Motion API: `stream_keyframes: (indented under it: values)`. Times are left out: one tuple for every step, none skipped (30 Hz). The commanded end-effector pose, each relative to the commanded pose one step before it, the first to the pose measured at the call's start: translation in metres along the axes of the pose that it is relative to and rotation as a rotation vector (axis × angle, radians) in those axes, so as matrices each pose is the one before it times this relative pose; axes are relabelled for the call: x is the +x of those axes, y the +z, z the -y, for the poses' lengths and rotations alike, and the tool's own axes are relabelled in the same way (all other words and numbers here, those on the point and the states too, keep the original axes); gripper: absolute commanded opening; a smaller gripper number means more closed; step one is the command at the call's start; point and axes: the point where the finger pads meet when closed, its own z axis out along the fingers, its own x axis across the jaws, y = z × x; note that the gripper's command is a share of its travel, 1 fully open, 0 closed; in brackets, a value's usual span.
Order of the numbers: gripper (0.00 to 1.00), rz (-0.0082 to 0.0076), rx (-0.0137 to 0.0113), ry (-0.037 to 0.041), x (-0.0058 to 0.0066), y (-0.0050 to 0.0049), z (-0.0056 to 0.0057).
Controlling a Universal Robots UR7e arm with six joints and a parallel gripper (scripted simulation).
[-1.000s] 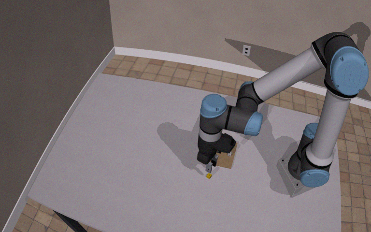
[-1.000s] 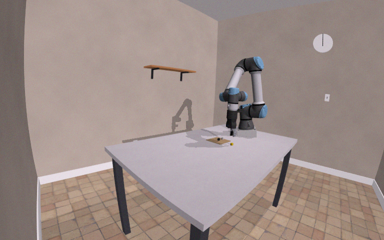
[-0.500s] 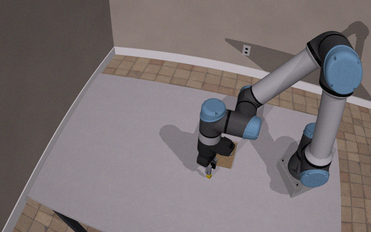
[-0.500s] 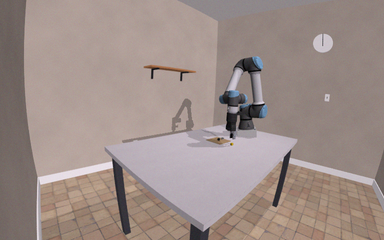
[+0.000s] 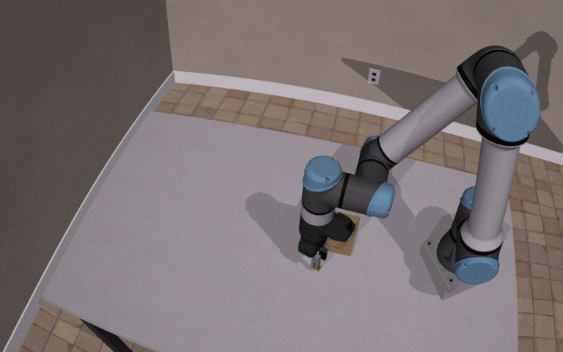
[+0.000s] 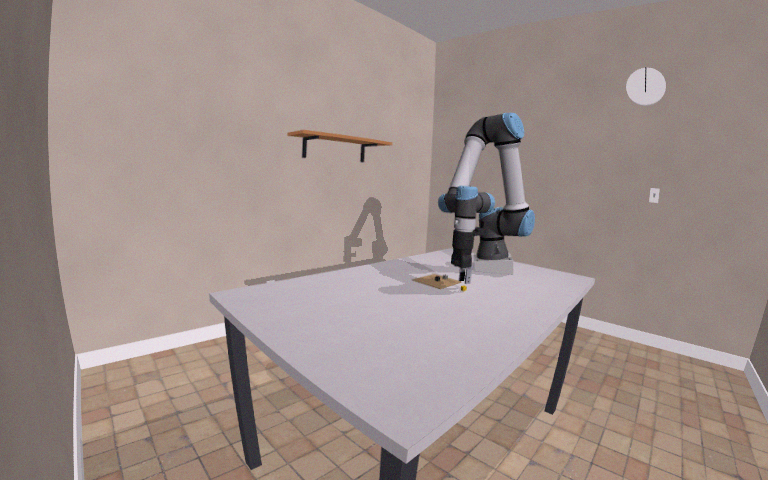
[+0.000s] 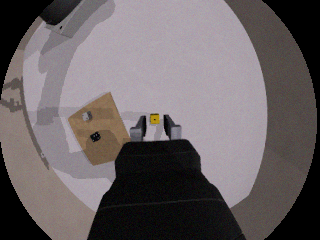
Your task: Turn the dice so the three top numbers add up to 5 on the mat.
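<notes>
A grey table [image 6: 376, 356] is filling most of the room's middle, standing on dark legs over a tiled floor [image 6: 644, 416]. A robot arm [image 5: 432, 113] with blue joint caps is rising from a base plate [image 5: 429, 257] near the table's far edge, arching up and bending back down toward the tabletop's middle, closer to the far edge than to the near one.

A small brown mat [image 7: 100, 140] is lying flat on the tabletop just beside the arm's lowered wrist, on the side toward the base. Two dice are sitting on the mat in the wrist view: a pale die [image 7: 86, 115] and a dark die [image 7: 95, 136], close together but apart. Their top numbers are too small to read.

The gripper [image 7: 155, 127] is pointing straight down, low over the table, just off the mat's edge. Its two fingers are standing partly apart, one on each side of a yellow die [image 7: 155, 119], which is resting on the bare tabletop outside the mat. The fingers are bracketing this die without clamping it; nothing is being gripped. Its top face is too blurred to read
</notes>
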Motion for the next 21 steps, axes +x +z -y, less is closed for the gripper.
stream_keyframes:
  values:
    - [0.64, -0.00055, -0.00139, 0.00005, 0.00017, 0.003460, -0.00043]
    - [0.64, 0.00000, 0.00000, 0.00000, 0.00000, 0.000732, 0.00000]
    - [0.64, 0.00000, 0.00000, 0.00000, 0.00000, 0.000654, 0.00000]
    - [0.64, 0.00000, 0.00000, 0.00000, 0.00000, 0.000577, 0.00000]
    - [0.64, 0.00000, 0.00000, 0.00000, 0.00000, 0.000501, 0.00000]
    - [0.64, 0.00000, 0.00000, 0.00000, 0.00000, 0.000426, 0.00000]
    - [0.64, 0.00000, 0.00000, 0.00000, 0.00000, 0.000355, 0.00000]
    - [0.64, 0.00000, 0.00000, 0.00000, 0.00000, 0.000287, 0.00000]
    - [0.64, 0.00000, 0.00000, 0.00000, 0.00000, 0.000224, 0.00000]
    - [0.64, 0.00000, 0.00000, 0.00000, 0.00000, 0.000167, 0.00000]
    - [0.64, 0.00000, 0.00000, 0.00000, 0.00000, 0.000000, 0.00000]
    - [0.64, 0.00000, 0.00000, 0.00000, 0.00000, 0.000000, 0.00000]
    - [0.64, 0.00000, 0.00000, 0.00000, 0.00000, 0.000116, 0.00000]
    - [0.64, 0.00000, 0.00000, 0.00000, 0.00000, 0.000073, 0.00000]
    - [0.64, 0.00000, 0.00000, 0.00000, 0.00000, 0.000039, 0.00000]
    - [0.64, 0.00000, 0.00000, 0.00000, 0.00000, 0.000015, 0.00000]
    - [0.64, 0.00000, 0.00000, 0.00000, 0.00000, 0.000002, 0.00000]
    - [0.64, 0.00000, 0.00000, 0.00000, 0.00000, 0.000000, 0.00000]
    - [0.64, 0.00000, 0.00000, 0.00000, 0.00000, 0.000000, 0.00000]
    - [0.64, 0.00000, 0.00000, 0.00000, 0.00000, 0.000000, 0.00000]
    - [0.64, 0.00000, 0.00000, 0.00000, 0.00000, 0.000000, 0.00000]
